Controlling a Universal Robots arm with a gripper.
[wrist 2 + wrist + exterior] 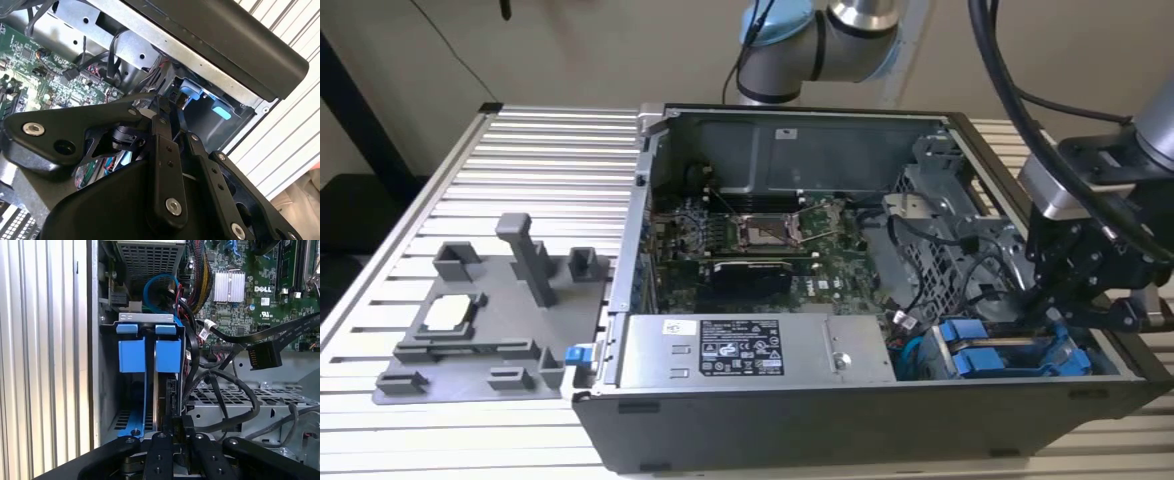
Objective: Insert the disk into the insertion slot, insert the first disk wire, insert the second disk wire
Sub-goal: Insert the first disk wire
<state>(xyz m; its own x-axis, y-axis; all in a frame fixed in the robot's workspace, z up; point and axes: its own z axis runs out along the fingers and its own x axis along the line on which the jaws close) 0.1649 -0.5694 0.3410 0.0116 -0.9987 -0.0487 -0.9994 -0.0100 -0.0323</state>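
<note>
In the first wrist view one blue-framed drive stands beside an empty blue frame in the insertion slot [147, 317], a grey sheet-metal bay. The disk [168, 356] is the one nearer the cables, beside the empty blue frame [132, 355]. My gripper [177, 432] is at the disk's rear end, its fingers [160, 445] close together on a small black connector [178, 424] whose black cable curves away. In the exterior view the gripper [1061, 318] hangs over the blue frames [974, 350] at the case's right front corner. The second wrist view shows the gripper [161, 107] reaching into the bay near a blue tab [192, 92].
A loose black flat connector [261, 357] dangles over the perforated cage [240, 400], among several black cables. The motherboard [761, 235] and power supply [740, 350] take up the rest of the case. A grey fixture [494, 310] lies on the slatted table [547, 150] at the exterior view's left.
</note>
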